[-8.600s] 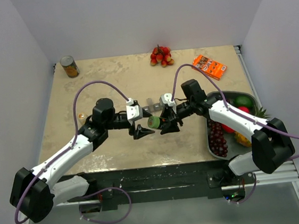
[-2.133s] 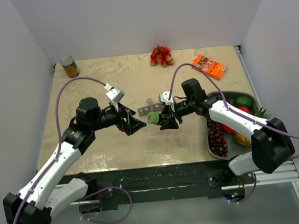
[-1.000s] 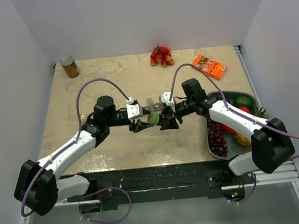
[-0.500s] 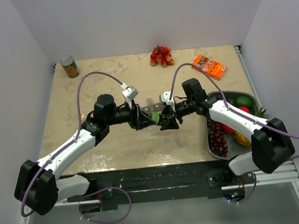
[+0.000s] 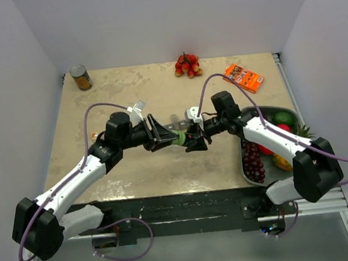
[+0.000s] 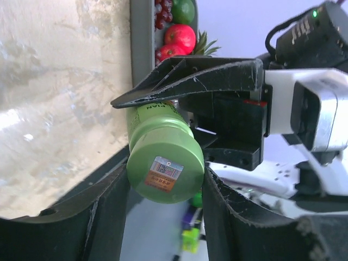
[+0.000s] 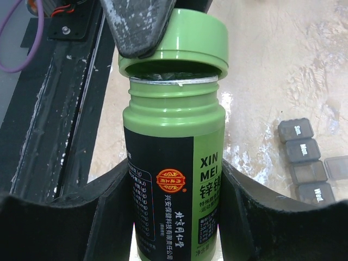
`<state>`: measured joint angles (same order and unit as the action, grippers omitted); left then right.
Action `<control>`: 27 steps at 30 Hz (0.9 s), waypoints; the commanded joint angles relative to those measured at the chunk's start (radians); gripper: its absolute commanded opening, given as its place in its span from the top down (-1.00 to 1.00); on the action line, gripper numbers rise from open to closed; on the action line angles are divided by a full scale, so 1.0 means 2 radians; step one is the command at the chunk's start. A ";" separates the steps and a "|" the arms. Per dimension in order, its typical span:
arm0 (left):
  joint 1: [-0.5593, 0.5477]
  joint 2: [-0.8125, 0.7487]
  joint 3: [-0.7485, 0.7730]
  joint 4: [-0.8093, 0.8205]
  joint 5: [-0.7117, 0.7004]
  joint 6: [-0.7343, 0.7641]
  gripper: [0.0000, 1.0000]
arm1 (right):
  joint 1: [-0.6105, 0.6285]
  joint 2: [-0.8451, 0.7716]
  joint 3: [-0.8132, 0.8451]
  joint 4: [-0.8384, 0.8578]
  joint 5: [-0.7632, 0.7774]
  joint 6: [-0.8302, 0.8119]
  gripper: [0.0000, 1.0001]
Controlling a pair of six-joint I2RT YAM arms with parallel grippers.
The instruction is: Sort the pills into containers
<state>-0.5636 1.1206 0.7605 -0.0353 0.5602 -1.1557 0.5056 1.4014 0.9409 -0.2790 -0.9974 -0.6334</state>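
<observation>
Starting at our side of the bench (image 5: 79,115), we see both arms reach inward and meet above its middle. Our right hand (image 7: 174,179) is clenched around the body of the green bottle (image 7: 173,163). The bottle is off the bench, its long axis lying roughly left to right and its mouth pointing toward the left arm. Our left hand (image 6: 163,176) grasps the cap (image 6: 165,168), with 1 finger on each side. The cap sits tilted and just clear of the neck, so a silvery rim shows in the mouth.

To the right, a grey tray (image 5: 264,109) holds fruit.

Just beyond the hands, the containers (image 7: 304,160) lie flat on the bench. They form a dark-grey strip whose row runs roughly parallel to the bottle. We see 3 shut lids, and can read Sun., Mon. and Wed.

Farthest off stand a tin can (image 5: 81,78), a red fruit cluster (image 5: 186,65) and an orange packet (image 5: 244,77).
</observation>
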 commanded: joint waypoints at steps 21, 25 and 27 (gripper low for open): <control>0.189 0.037 -0.053 -0.103 -0.173 0.177 1.00 | -0.027 -0.021 -0.006 0.063 0.037 0.041 1.00; 0.194 0.085 -0.028 -0.103 -0.210 0.215 0.66 | -0.044 -0.030 -0.016 0.103 0.076 0.095 1.00; 0.194 0.098 -0.026 -0.095 -0.215 0.218 0.39 | -0.049 -0.027 -0.019 0.113 0.094 0.102 1.00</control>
<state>-0.1814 1.2850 0.6449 -0.2344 0.2436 -0.8345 0.4297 1.3891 0.9123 -0.1806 -0.8890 -0.5259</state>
